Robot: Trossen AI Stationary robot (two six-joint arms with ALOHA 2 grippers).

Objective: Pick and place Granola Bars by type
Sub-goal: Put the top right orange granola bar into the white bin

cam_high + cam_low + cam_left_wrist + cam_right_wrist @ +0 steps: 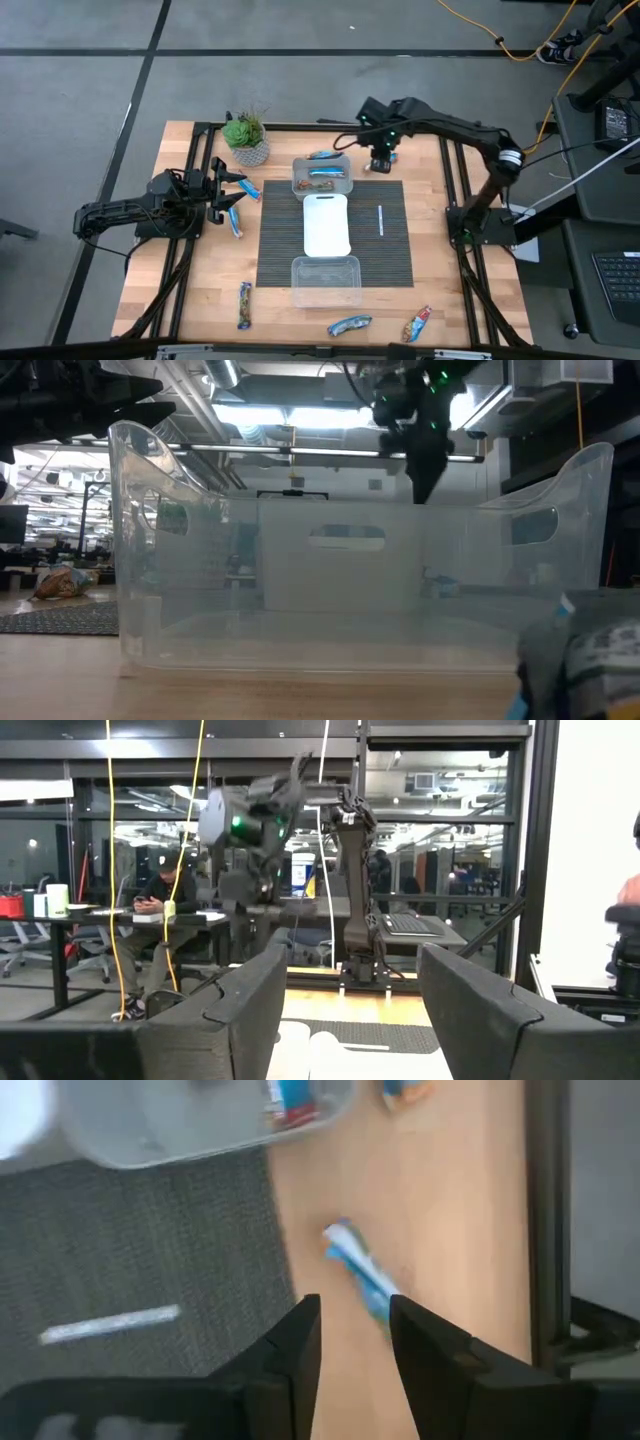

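The right gripper (352, 1342), fingers narrowly parted and holding nothing, hovers above a blue bar (358, 1268) right of the far tub (322, 178). The left gripper (226, 191) waits at the left, open. Two tubs; about eight Granola Bars (349, 325) are visible.

Both arms (130, 212) matte black, jointed; right arm (455, 128) has white elbow band, green indicator light; blocky dark fingers (285, 1355).

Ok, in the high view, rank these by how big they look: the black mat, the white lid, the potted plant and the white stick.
Largest to smallest in the high view:
1. mat
2. lid
3. plant
4. stick

All sit on the table at similar distance from the overhead camera, so the order is fairly safe.
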